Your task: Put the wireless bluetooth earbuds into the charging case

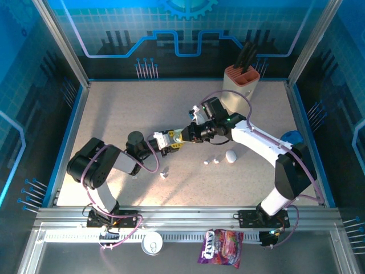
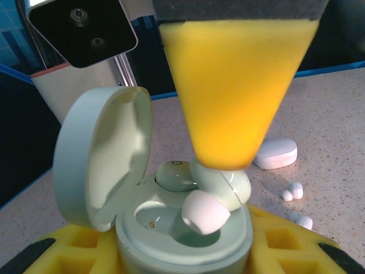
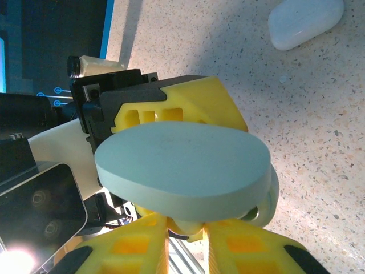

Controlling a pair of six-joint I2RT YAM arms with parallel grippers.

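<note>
Insertion step: earbud held at the open charging case.

Over the counter [image 1: 114, 114], the left pincer [image 1: 166, 140] was closed about the base of the open charging case [image 2: 171, 242], whose lid was tipped back. A shut white case [image 2: 276, 153] lay apart on the counter. The right pincer [image 3: 186, 242] was pinched nearly shut on a pale green earbud [image 2: 214, 197], held just over the empty well [image 2: 155, 220], beside a seated earbud [image 2: 177, 174]. Loose earbuds [image 2: 295, 190] were noted near the white case. Judged next: the bud to be aligned, lowered into the well and released.
</note>
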